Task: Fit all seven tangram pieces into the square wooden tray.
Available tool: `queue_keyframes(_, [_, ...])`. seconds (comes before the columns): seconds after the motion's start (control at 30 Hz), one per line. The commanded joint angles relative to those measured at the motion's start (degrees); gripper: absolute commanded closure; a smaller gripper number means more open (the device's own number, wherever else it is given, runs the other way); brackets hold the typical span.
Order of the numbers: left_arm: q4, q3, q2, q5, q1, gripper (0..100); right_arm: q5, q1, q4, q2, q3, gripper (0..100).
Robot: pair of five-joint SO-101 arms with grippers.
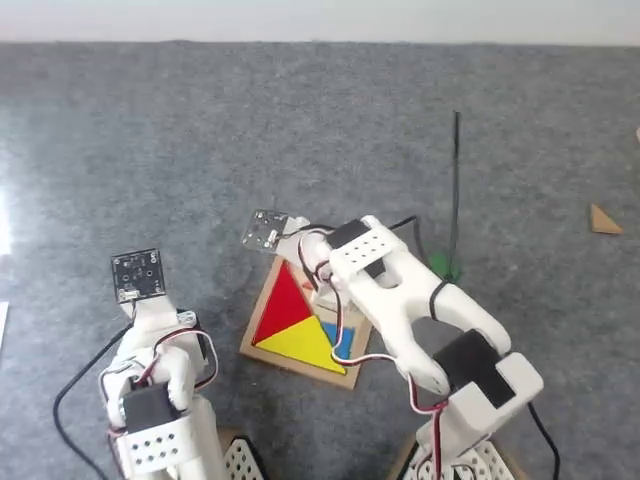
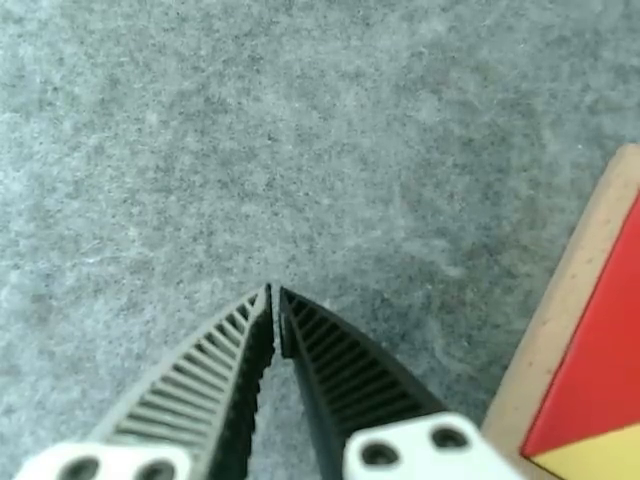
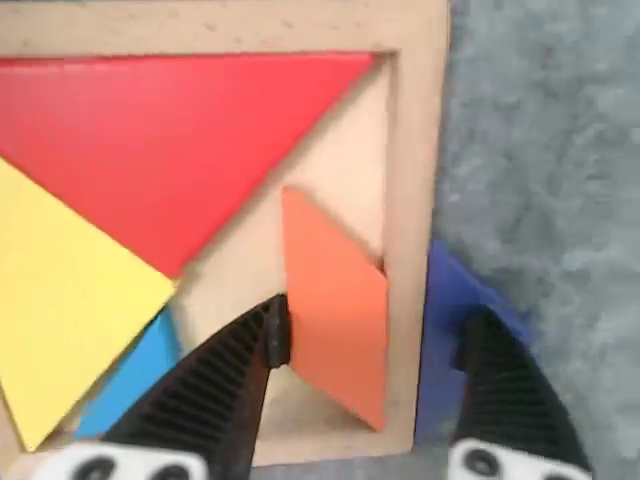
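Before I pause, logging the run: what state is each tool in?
Left tool: closed, empty.
Right tool: open, straddling the orange piece and tray rim.

Carpet all around tray

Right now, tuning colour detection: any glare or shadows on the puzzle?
High view: carpet washed bright at the left edge, tray glare-free. Left wrist view: soft shadow ahead of the left gripper. Right wrist view: red triangle evenly lit.
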Motion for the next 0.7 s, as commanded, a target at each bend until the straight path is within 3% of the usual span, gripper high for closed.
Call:
queue_keyframes(0.0, [0.4,-0.4,-1.1,-0.3,0.0,99,0.6,3.0,-0.8,-5.4,-0.4,81.7])
queue_keyframes(0.67, [0.4,-0.4,-1.1,-0.3,0.0,99,0.5,8.0,-5.1,-9.4,-0.6,81.8])
